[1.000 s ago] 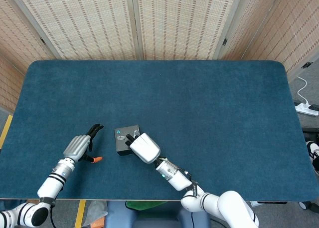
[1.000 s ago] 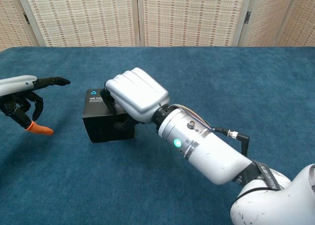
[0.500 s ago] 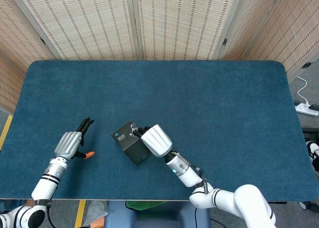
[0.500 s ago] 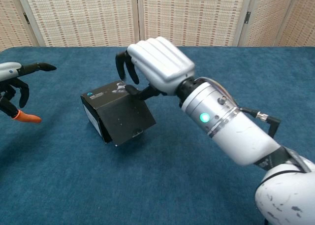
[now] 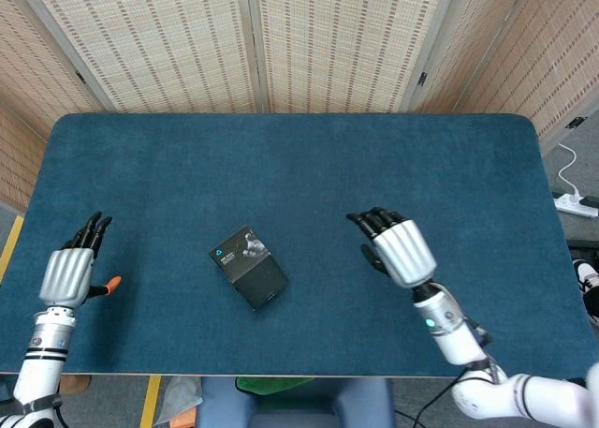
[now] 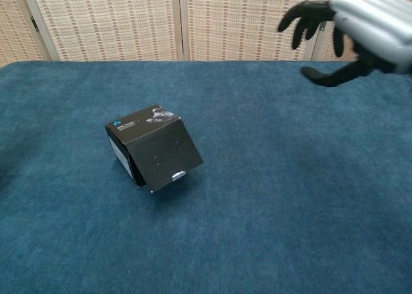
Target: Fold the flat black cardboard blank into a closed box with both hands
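**Black box not fully closed on the cloth, both hands clear**

Silver-backed and dark-fingered, the right hand (image 5: 398, 247) hovers above the table with its fingers spread and nothing in them, well to the right of the box; the chest view catches it high at the frame's upper right corner. The left hand (image 5: 70, 271) hovers near the table's left edge, fingers likewise extended and apart, holding nothing, its orange-tipped thumb (image 5: 111, 283) pointing toward the middle. Both sit wide of the work, which reads as hands still moving clear though an end flap appears to need pressing.

Between them, slightly left of centre on the blue table cloth (image 5: 309, 156), rests the black cardboard box (image 5: 248, 268). It looks not fully closed, with its end flap ajar. In the head view its long axis runs diagonally, from upper left to lower right, the face with the small blue mark toward the upper left. Judged from this, the folding is not quite done.
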